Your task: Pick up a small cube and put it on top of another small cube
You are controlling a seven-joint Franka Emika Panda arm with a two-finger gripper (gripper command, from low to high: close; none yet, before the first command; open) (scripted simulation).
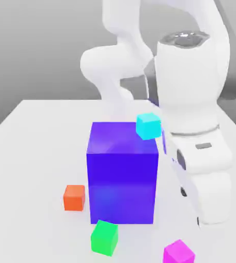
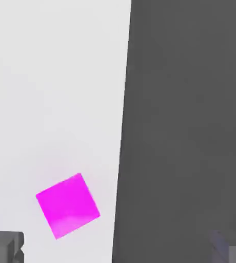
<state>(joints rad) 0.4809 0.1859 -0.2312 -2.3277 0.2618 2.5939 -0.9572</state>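
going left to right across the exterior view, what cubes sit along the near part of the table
orange-red cube → green cube → magenta cube

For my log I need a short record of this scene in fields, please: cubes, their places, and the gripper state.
target cube: magenta cube, on the table, free
goal cube: green cube, on the table, top bare
other cubes: big blue-purple cube; orange-red cube; cyan cube
gripper: gripper open, above the table, holding nothing
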